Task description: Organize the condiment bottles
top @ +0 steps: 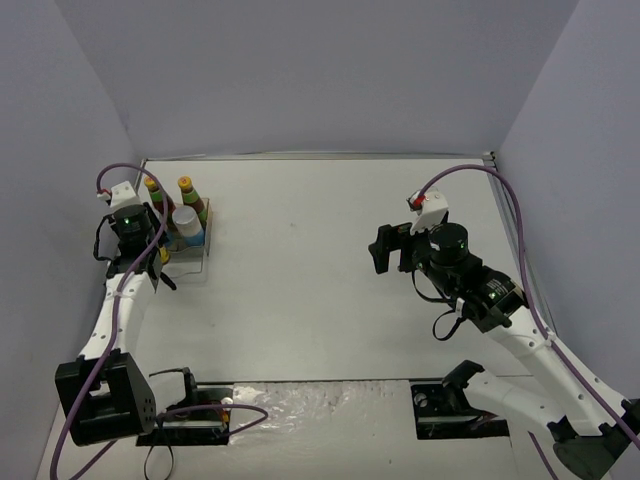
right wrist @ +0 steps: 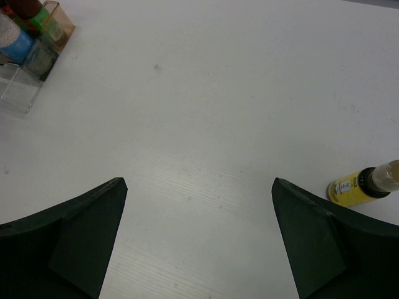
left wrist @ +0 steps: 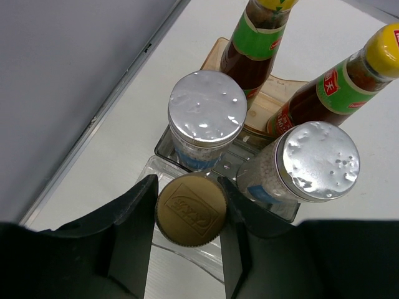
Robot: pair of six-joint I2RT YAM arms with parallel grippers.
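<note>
My left gripper (left wrist: pixel 187 190) is shut on the brown cap of a tiny yellow bottle (left wrist: pixel 190 212), held upright at the front of the clear tray (left wrist: pixel 187 265). In the tray behind it stand two silver-lidded white jars (left wrist: pixel 206 115) (left wrist: pixel 315 159) and two dark bottles with red-green labels (left wrist: pixel 255 43) (left wrist: pixel 336 87). In the top view the left gripper (top: pixel 158 265) is at the tray's near end. My right gripper (right wrist: pixel 198 184) is open and empty above bare table. The other tiny yellow bottle (right wrist: pixel 358 187) stands upright to its right.
The tray (top: pixel 190 262) stands near the left wall at the table's back left, and its amber back (left wrist: pixel 215 53) is on the far side. The right gripper (top: pixel 385 250) hovers right of centre. White walls enclose the table on three sides.
</note>
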